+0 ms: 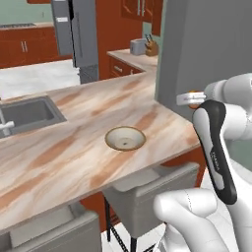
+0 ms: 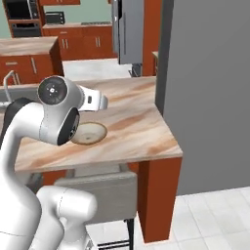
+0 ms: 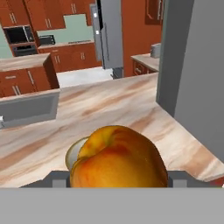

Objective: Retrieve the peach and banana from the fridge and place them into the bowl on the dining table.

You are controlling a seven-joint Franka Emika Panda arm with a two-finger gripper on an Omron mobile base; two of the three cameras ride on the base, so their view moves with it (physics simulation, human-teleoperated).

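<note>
The orange-red peach [image 3: 118,159] looms large in the hand view, with my gripper [image 3: 116,180] shut on it and a dark fingertip on each side. In the left base view the gripper [image 1: 190,99] hangs over the right end of the dining table [image 1: 64,147], a sliver of the peach [image 1: 195,105] showing at its tip. The tan bowl [image 1: 125,138] sits on the table to the lower left of the gripper and holds nothing. In the hand view the bowl [image 3: 75,154] peeks out behind the peach. The grey fridge [image 3: 107,33] stands far back, one door ajar. The banana is out of view.
A tall grey wall [image 2: 210,88] rises right beside the table's right end, close to the gripper. A sink [image 1: 27,114] is set into the table at the left. Grey chairs [image 1: 147,189] stand along the near side. Red cabinets line the back.
</note>
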